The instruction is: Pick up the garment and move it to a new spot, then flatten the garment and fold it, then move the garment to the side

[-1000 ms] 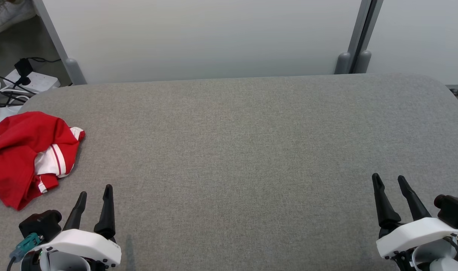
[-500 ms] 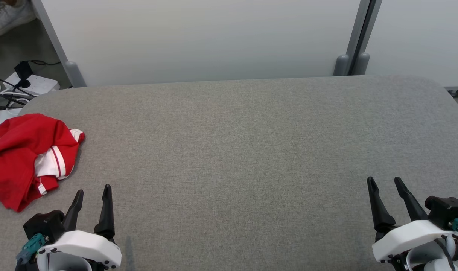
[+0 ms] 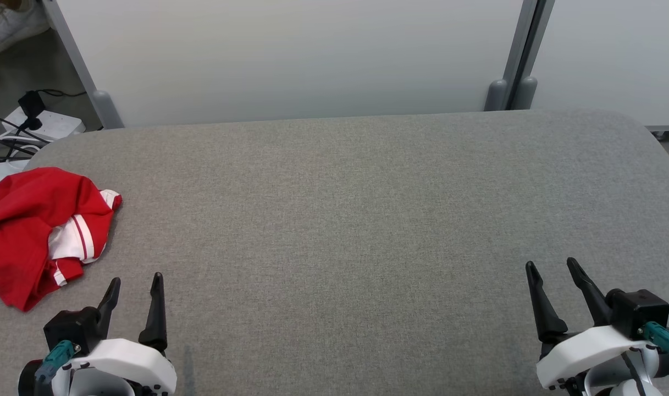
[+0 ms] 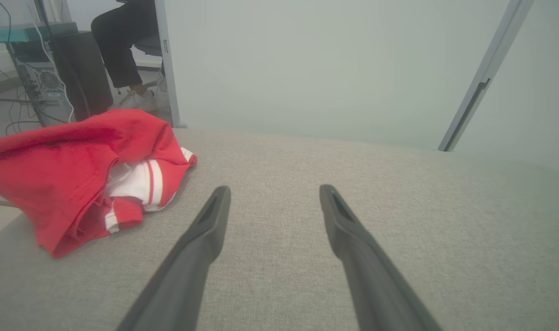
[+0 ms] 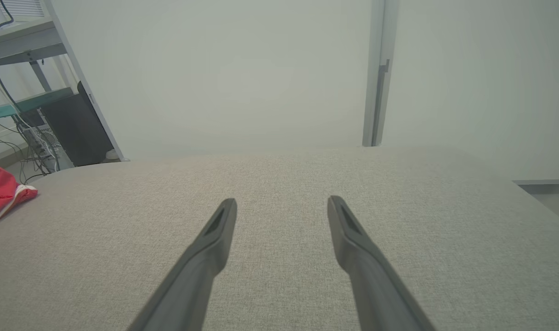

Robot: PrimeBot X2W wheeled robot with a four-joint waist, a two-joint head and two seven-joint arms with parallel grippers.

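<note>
The garment (image 3: 32, 231) is red with white striped trim and lies crumpled at the far left edge of the grey padded table (image 3: 345, 220). In the left wrist view the garment (image 4: 72, 174) sits up and to the left of my fingers, apart from them. My left gripper (image 3: 136, 280) stands open at the lower left, just right of and below the cloth, with nothing between its fingers. My right gripper (image 3: 550, 265) is open at the lower right over bare fabric. A corner of the garment (image 5: 1, 195) shows at the left edge of the right wrist view.
A white partition wall (image 3: 290, 55) with grey posts (image 3: 513, 66) runs behind the table. A power strip and cables (image 3: 21, 129) lie on the floor at the back left. A seated person's legs and shoes (image 4: 127, 59) show beyond the partition, beside a computer tower (image 4: 40, 82).
The right gripper has shifted slightly left in the head view. The garment lies as before, and both grippers stay open.
</note>
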